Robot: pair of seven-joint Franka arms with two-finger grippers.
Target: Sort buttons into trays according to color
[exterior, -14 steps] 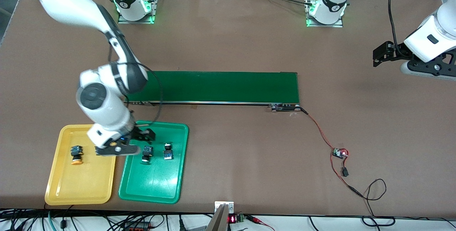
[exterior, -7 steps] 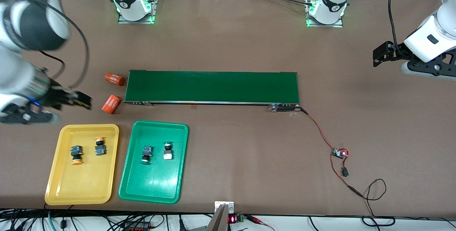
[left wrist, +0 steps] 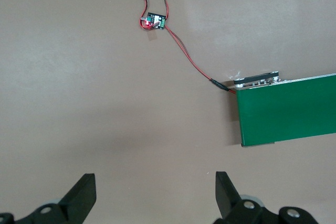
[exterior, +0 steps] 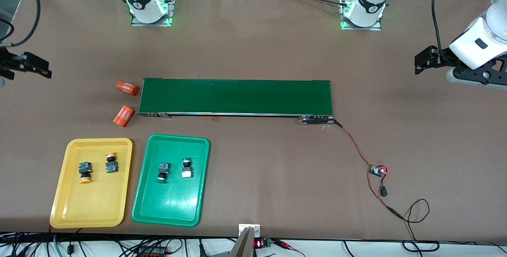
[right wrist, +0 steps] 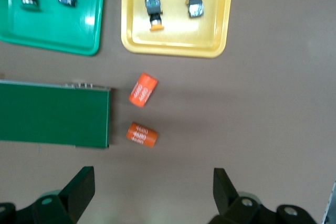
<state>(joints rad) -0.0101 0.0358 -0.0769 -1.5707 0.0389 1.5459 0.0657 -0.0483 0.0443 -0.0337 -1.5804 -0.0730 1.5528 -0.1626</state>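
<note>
- Front view: the sorting looks finished. Two buttons with yellow-orange caps (exterior: pixel 84 171) (exterior: pixel 111 162) lie in the half of the yellow tray (exterior: pixel 63 209) farther from the camera, and two green-capped buttons (exterior: pixel 163 170) (exterior: pixel 186 168) lie side by side in the same half of the green tray (exterior: pixel 146 209). The trays sit beside each other at the surface's near edge, toward the right arm's end. No button shows loose on the surface (exterior: pixel 253 43).
- Both arms are at the surface's ends, the right one still moving: the right gripper (exterior: pixel 27 66) over the edge at its own end, the left gripper (exterior: pixel 425 59) over bare surface at the other.
- Two orange cylinders (exterior: pixel 127 88) (exterior: pixel 123 115) lie off the end of the conveyor belt (exterior: pixel 237 96), apart from the trays.
- Left wrist view: the left gripper's jaws stand wide apart and empty above bare surface, with the belt's end, a red-and-black wire (left wrist: pixel 189 61) and a small circuit board (left wrist: pixel 154 21) in sight.
- Right wrist view: the right gripper's jaws, also apart and empty, frame both filled trays; each button lies on its side, its black-and-blue body clear of its neighbour.
</note>
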